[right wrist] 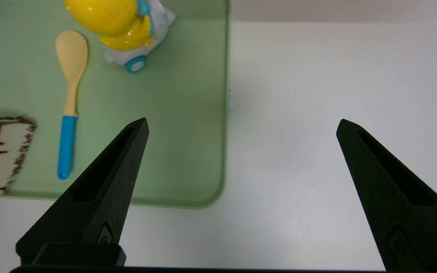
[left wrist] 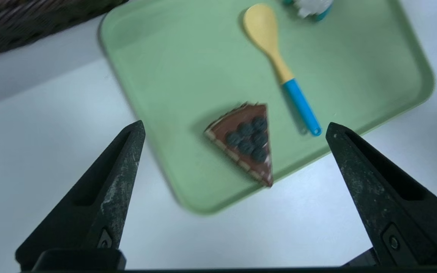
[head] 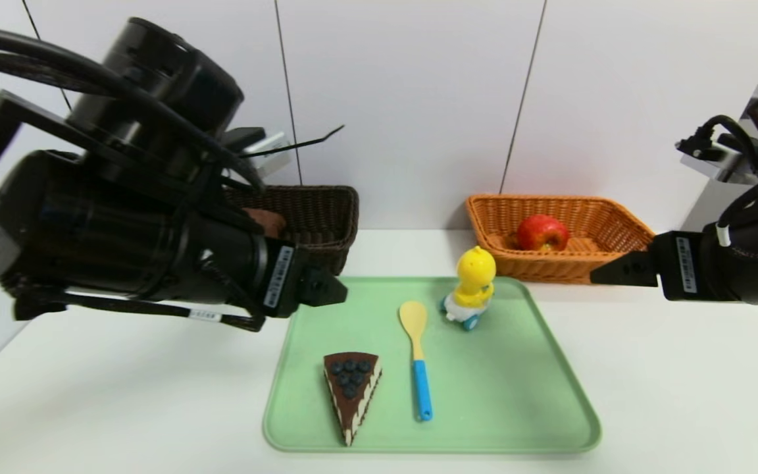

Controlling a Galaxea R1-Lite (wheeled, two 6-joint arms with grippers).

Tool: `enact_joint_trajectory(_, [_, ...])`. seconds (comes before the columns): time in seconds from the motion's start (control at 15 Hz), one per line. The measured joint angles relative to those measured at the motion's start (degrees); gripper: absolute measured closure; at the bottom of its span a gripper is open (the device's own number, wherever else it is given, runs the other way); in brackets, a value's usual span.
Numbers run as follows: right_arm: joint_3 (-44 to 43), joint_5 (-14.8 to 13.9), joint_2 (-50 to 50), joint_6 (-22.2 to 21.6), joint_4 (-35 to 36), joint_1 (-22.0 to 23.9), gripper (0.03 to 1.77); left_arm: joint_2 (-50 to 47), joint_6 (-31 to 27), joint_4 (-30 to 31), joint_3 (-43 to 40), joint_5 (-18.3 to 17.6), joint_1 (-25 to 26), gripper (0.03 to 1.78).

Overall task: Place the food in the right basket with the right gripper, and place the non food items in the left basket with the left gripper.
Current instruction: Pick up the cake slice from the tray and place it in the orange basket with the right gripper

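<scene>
A white worktop (head: 649, 368) runs back to a pale panelled wall (head: 405, 99), and a green tray (head: 510, 395) lies at its middle. All places below are given from that tray.

On the tray, toward its near left part, lies a slice of chocolate cake (head: 351, 395) topped with blueberries, its point toward the near edge. Just beside it, toward the tray's middle, lies a spoon (head: 417, 355) with a yellow bowl and blue handle, the bowl pointing to the far edge. Near the far edge stands a yellow duck toy (head: 471, 287) on small wheels, upright, close to the spoon's bowl but apart from it.

Behind the tray's far left corner sits a dark brown basket (head: 316, 220), with a brownish thing inside, mostly hidden by the arm. Behind the far right corner sits an orange basket (head: 589, 227) holding a red apple (head: 542, 232).

The left tool (left wrist: 233, 129) hangs in the air at the tray's left side, its fingers spread wide with nothing between them; its wrist view looks down on the cake. The right tool (right wrist: 241, 125) hangs above the worktop off the tray's right side, near the orange basket, fingers likewise spread wide and empty.
</scene>
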State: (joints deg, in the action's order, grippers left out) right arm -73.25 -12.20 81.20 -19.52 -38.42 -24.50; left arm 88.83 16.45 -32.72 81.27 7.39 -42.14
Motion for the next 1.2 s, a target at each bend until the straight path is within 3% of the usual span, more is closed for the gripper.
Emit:
enact_joint_trajectory(0.27, [-12.3, -0.9, 6.5, -10.5, -10.0, -11.4, 0.09, -7.3, 0.4, -7.3, -0.9, 6.5, 5.2, 0.12])
enact_joint_trajectory(0.53, [-25.6, -1.0, 15.8, -15.7, -19.9, -20.5, 0.09, -13.9, -4.2, -8.2, -10.3, 7.2, 13.8, 0.12])
enact_joint_trajectory(0.73, [-35.7, -1.1, 24.3, -18.8, -25.4, -25.8, 0.09, -19.0, -4.8, -8.0, -16.2, 7.2, 17.2, 0.12])
enact_joint_trajectory(0.93, [-38.3, -1.2, 31.3, -19.7, -25.4, -29.7, 0.09, -22.4, -4.7, -7.6, -21.2, 7.3, 18.8, 0.12])
enact_joint_trajectory(1.2, [-38.7, -3.1, 37.7, -19.8, -18.4, -32.7, 0.09, -26.6, -4.1, -4.0, -28.2, 7.0, 19.3, 0.12])
